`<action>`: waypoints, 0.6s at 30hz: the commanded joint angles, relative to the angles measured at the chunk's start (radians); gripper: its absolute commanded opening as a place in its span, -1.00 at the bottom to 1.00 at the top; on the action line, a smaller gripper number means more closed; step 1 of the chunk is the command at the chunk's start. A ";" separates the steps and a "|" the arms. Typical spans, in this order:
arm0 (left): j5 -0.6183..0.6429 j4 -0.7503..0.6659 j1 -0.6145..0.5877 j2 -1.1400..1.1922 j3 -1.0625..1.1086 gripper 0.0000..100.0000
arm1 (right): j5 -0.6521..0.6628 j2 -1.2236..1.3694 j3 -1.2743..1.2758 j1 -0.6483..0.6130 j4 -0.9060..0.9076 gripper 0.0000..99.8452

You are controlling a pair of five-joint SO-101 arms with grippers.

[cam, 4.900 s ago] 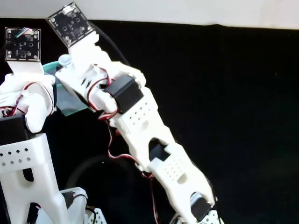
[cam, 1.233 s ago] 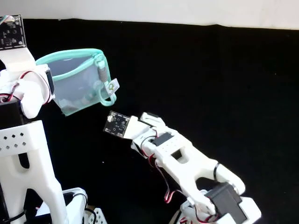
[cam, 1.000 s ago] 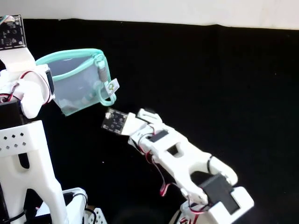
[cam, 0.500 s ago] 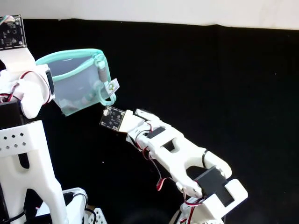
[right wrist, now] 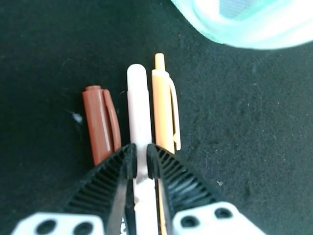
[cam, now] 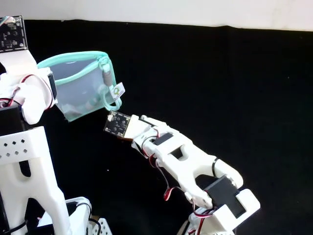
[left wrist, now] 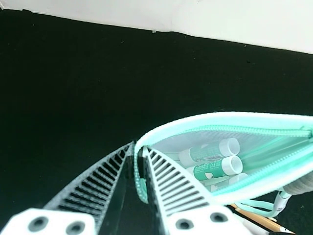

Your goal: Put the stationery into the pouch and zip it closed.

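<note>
Three pens lie side by side on the black bench (cam: 234,88): brown pen (right wrist: 100,125), white pen (right wrist: 138,103), orange pen (right wrist: 164,107). White is in the middle, with orange just beside it and brown a sliver apart. The right jaws are astride the white pen's barrel, not yet closed, one finger over the gap by the brown pen and the other overlapping the orange pen, so there's little room on either side. The pouch (cam: 83,88) rim hangs just past the pen tips in the right wrist view.

In the high view we see the bench run to a pale strip (cam: 195,12) at its far edge. The pouch is toward the far left, held by the left arm (cam: 24,98), mouth agape. The right arm (cam: 186,161) stretches in low from the near side. Its camera board (cam: 117,125) sits just below the pouch's zipper end, near the dangling tag (cam: 118,90). That wrist hides the pens there.

The left wrist view adds the grip and the inside. The left jaws are pinched on the pouch's teal rim at one end of the zipper. Two white-capped tubes (left wrist: 210,152) with green labels lie inside. We can't identify the other items behind them.
</note>
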 commanded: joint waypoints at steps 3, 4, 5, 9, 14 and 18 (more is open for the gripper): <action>0.009 0.031 -0.008 0.044 0.007 -0.99 | 0.026 0.005 -0.002 0.005 -0.013 -0.98; 0.009 0.031 -0.008 0.044 0.007 -0.99 | 0.025 -0.001 -0.004 0.013 -0.013 -0.98; 0.009 0.031 -0.008 0.044 0.007 -0.99 | 0.025 -0.016 -0.002 0.021 -0.013 -0.98; 0.009 0.031 -0.007 0.044 0.008 -0.99 | -0.052 -0.136 0.001 0.050 0.028 -0.98; 0.009 0.031 -0.005 0.044 0.008 -0.99 | -0.081 -0.234 -0.004 0.065 0.130 -0.98; 0.009 0.031 -0.004 0.044 0.008 -0.99 | -0.080 -0.277 -0.002 0.065 0.193 -0.98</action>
